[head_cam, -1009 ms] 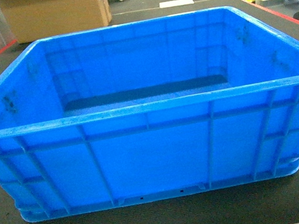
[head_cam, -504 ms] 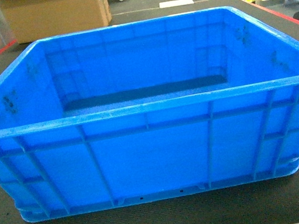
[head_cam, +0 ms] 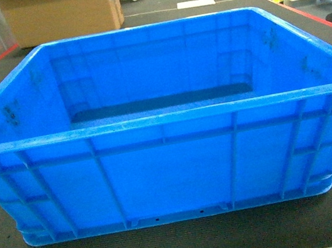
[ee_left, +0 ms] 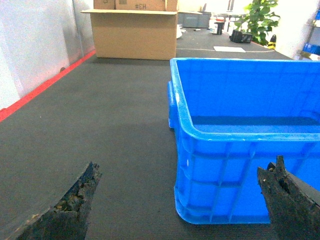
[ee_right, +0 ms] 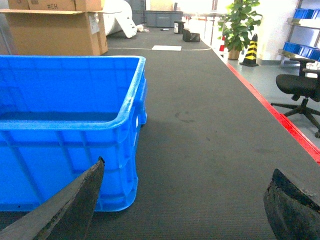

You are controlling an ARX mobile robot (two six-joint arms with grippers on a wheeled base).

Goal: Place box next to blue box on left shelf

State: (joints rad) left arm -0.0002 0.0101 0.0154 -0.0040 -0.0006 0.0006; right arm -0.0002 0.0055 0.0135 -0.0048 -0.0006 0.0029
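Observation:
The box (head_cam: 166,162) is a big bright blue ribbed crate, empty, sitting on the dark mat right in front of me and filling the head view. Neither gripper shows in the head view. My left gripper (ee_left: 182,175) is open, low over the mat in front of the box's (ee_left: 235,165) near left corner, its fingers spread wide and holding nothing. Open as well, my right gripper (ee_right: 187,180) sits off the box's (ee_right: 65,150) near right corner, with bare mat between its fingers. The left shelf and the other blue box are out of view.
A large cardboard carton (head_cam: 61,11) stands behind the box. Red tape (ee_right: 275,117) borders the mat on both sides. Beyond the right edge are a black office chair (ee_right: 300,90), a potted plant (ee_right: 240,25) and a striped cone (ee_right: 250,50).

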